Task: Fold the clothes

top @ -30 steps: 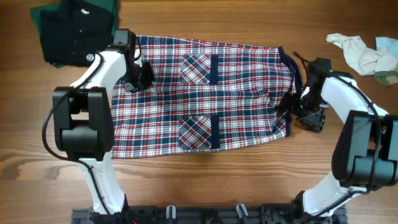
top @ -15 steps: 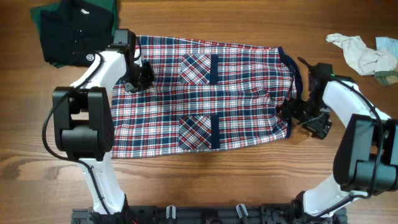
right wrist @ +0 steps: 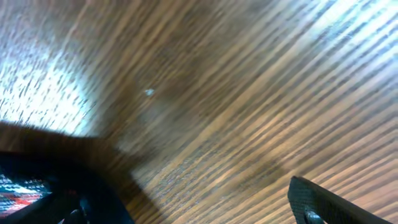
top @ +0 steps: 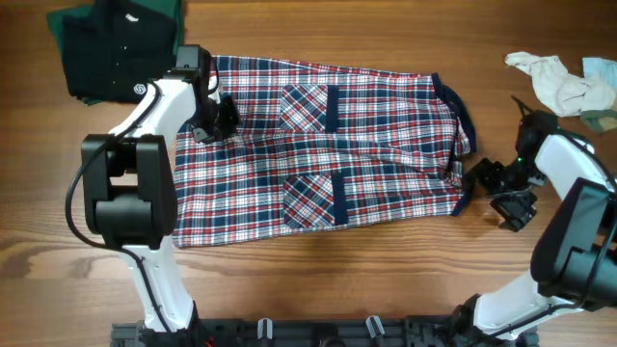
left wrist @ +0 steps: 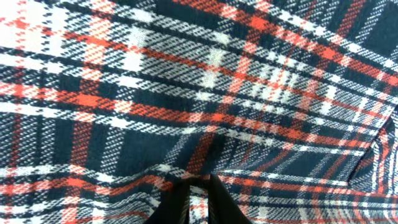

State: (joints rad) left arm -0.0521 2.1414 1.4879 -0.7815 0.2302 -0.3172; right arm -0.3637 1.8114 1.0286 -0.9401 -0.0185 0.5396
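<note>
Being soft and limp, the shirt (top: 318, 145) is best taken at a hem corner; left gripper (top: 214, 121) pinches its cloth, right gripper (top: 501, 189) gapes empty.

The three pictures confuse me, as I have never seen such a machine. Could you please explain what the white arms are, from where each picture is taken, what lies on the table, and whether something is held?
These are two robot arms at a wooden table. The wide picture looks down from above. Each close picture comes from a camera on one wrist. A plaid shirt lies spread out. A black garment lies at the far left, and a small pale cloth at the far right. The left tool is shut on a fold of the shirt, so its camera sees only plaid. The right tool is open and holds nothing. It sits beside the shirt's edge, and its camera sees mostly wood.
</note>
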